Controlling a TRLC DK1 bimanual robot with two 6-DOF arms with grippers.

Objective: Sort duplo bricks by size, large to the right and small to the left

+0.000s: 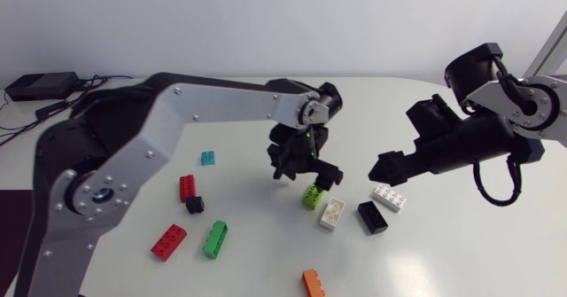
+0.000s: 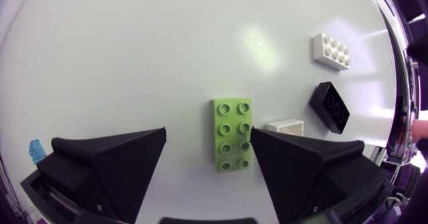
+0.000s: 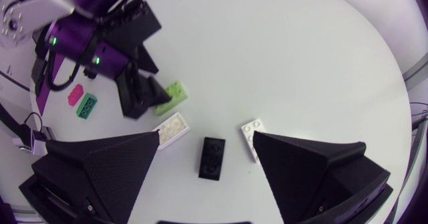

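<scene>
The lime brick (image 1: 313,196) lies flat on the white table (image 1: 266,270), studs up, near its middle. It is a two-by-four piece, and everything else is placed from it here.

The left claw (image 1: 304,175) hangs straight over the lime brick with its fingers spread. In the left wrist view the lime brick (image 2: 233,135) sits in the gap of the left claw (image 2: 208,136), much closer to one finger (image 2: 294,164), whose tip overlaps its corner. The other finger stands clear of it, so nothing is pinched.

Just beside the lime brick, toward my right arm, lies the nearer white brick (image 1: 333,214). Beyond that come the large black brick (image 1: 373,217) and the farther white brick (image 1: 389,197).

The right claw (image 1: 383,166) hovers above that group, apart from the lime brick, its fingers also spread and holding nothing. In the right wrist view the large black brick (image 3: 213,158) lies under the gap of the right claw (image 3: 206,138).

Well apart from the lime brick, toward my left arm, lie:
- a long green brick (image 1: 215,239)
- a long red brick (image 1: 168,242)
- a small black brick (image 1: 195,205)
- a short red brick (image 1: 187,187), just beside the small black one
- a small clear blue brick (image 1: 208,158), farther back

An orange brick (image 1: 313,283) sits near the table's front edge, straight in front of the lime brick.
</scene>
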